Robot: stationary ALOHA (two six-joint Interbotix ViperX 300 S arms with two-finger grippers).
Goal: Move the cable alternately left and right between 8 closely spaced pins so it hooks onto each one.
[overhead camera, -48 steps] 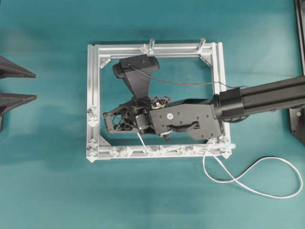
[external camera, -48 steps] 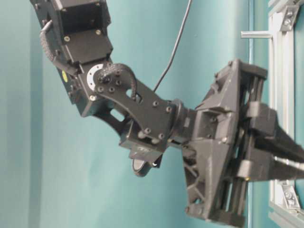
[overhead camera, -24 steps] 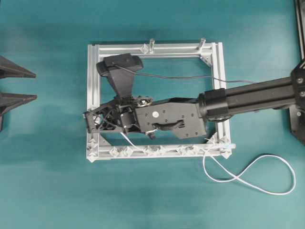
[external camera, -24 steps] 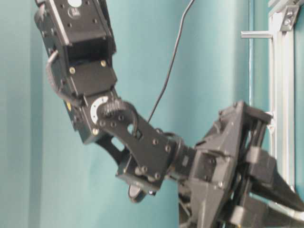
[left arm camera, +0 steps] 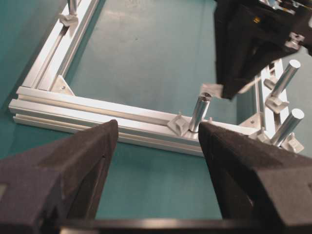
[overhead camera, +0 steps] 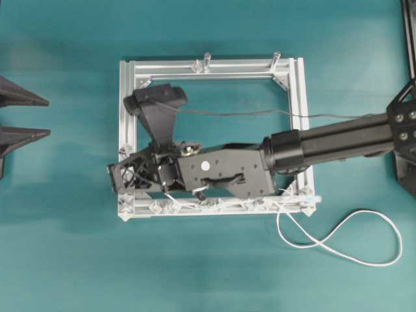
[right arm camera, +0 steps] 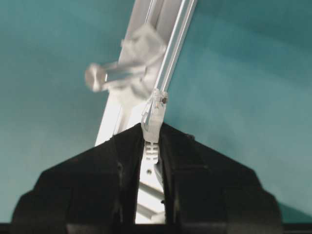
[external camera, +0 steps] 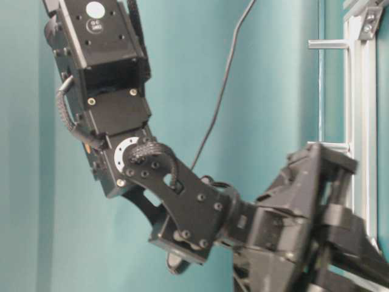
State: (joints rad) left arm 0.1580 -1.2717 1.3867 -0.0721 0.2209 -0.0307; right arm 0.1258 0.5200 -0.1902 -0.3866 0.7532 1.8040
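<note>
Right tool (right arm camera: pixel 152 146): clenched on the cable's plug (right arm camera: pixel 153 114), which poked out ahead of the black fingertips (right arm camera: pixel 127 146).
Left tool (left arm camera: pixel 157 146): released, jaws wide, hovering off to the side with nothing between them.
Cable (overhead camera: pixel 338 242): trailed behind the right tool along the near rail, then lay in loose loops on the counter (overhead camera: pixel 65 260).
Pins (overhead camera: pixel 214 205): in a close row on the frame (overhead camera: pixel 125 130) rail just below the right tool.
Risk, slip: the grip sat on smooth plastic; a tug against a pin could likely pull the plug free.
Risk, skip: tight spacing could let the limp cord ride over a stud.
Risk, snag: slack loops might catch the frame corner.
Materials: thin white flexible cord; translucent ribbed plug; silvery diamond studs; grooved aluminium rails; matte teal counter.
</note>
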